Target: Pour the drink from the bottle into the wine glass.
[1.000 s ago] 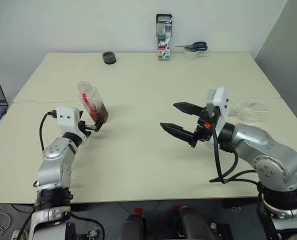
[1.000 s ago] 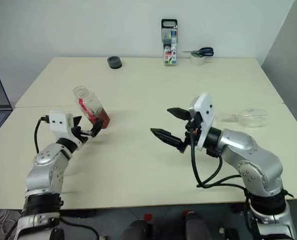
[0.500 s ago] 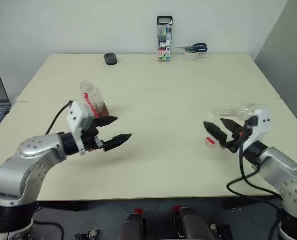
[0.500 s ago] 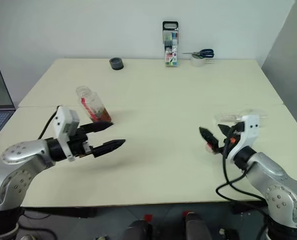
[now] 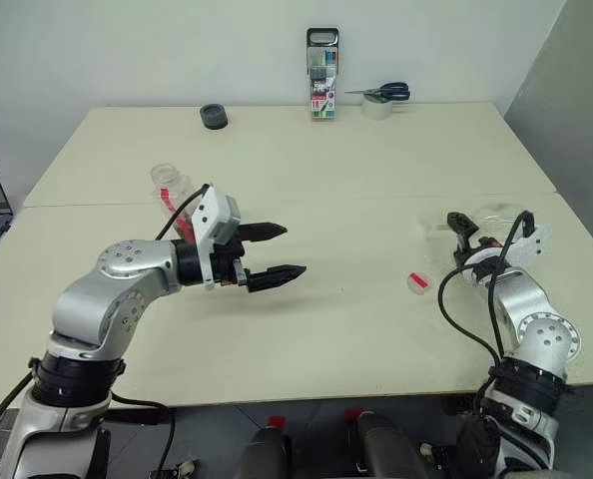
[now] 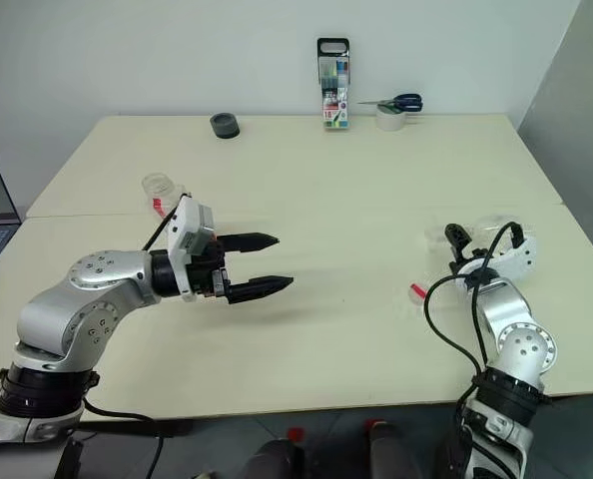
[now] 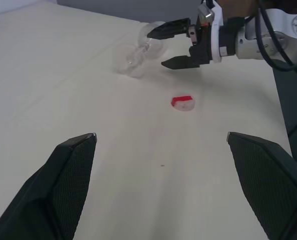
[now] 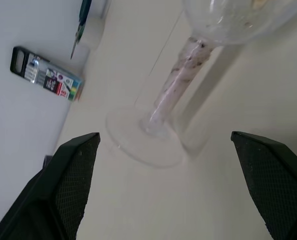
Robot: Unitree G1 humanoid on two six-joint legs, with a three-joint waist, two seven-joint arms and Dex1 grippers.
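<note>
Pour not started: glass lying down, bottle uncapped, both grippers empty.

Worktop (image 5: 306,150) is carrying everything. Left gripper (image 5: 274,251) is hovering mid-worktop, pointing toward the right edge, fingers spread apart, holding nothing. Bottle (image 6: 163,193) is sitting behind that arm near the left edge, mouth open, mostly hidden, so the drink level is unclear. Right gripper (image 5: 463,228) is reaching low near the right edge, fingers wide apart either side of the wine glass (image 7: 141,49), which is lying on its side. Red cap (image 5: 418,282) is lying loose just beside it. Left to do: righting glass, grabbing bottle, pouring.
</note>
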